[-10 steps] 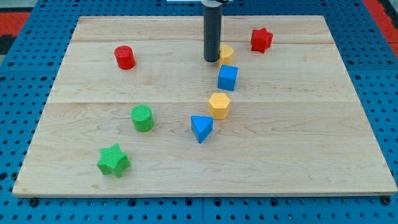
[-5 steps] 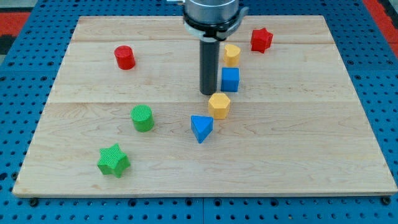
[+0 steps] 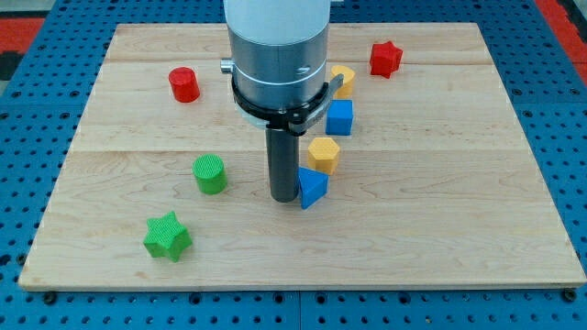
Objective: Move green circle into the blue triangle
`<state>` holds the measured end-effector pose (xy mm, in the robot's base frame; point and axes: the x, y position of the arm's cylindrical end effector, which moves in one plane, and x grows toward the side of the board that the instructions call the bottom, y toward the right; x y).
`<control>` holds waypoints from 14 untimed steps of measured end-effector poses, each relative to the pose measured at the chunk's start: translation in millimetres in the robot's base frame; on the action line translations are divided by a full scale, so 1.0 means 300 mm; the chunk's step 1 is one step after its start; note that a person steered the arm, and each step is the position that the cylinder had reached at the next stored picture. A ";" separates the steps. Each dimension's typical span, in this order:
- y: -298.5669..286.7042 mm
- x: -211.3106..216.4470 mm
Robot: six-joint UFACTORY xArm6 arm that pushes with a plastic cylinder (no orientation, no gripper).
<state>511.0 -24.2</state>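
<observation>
The green circle (image 3: 210, 173) is a green cylinder on the wooden board, left of centre. The blue triangle (image 3: 312, 187) lies at the board's middle, to the green circle's right. My tip (image 3: 282, 196) stands against the blue triangle's left side, between it and the green circle, well apart from the green circle. The arm's grey body above hides part of the board behind it.
A yellow hexagon (image 3: 324, 154) sits just above the blue triangle, a blue cube (image 3: 339, 116) above that, and a yellow block (image 3: 342, 80) higher up, partly hidden. A red star (image 3: 385, 58) is top right, a red cylinder (image 3: 184, 83) top left, a green star (image 3: 167, 236) bottom left.
My tip has come down the view from beside the upper yellow block to the blue triangle's left side. The blue triangle has shifted slightly right. The green circle has not moved.
</observation>
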 end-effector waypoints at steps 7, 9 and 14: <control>-0.563 0.021; -0.493 -0.160; -0.098 0.121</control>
<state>547.2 -53.8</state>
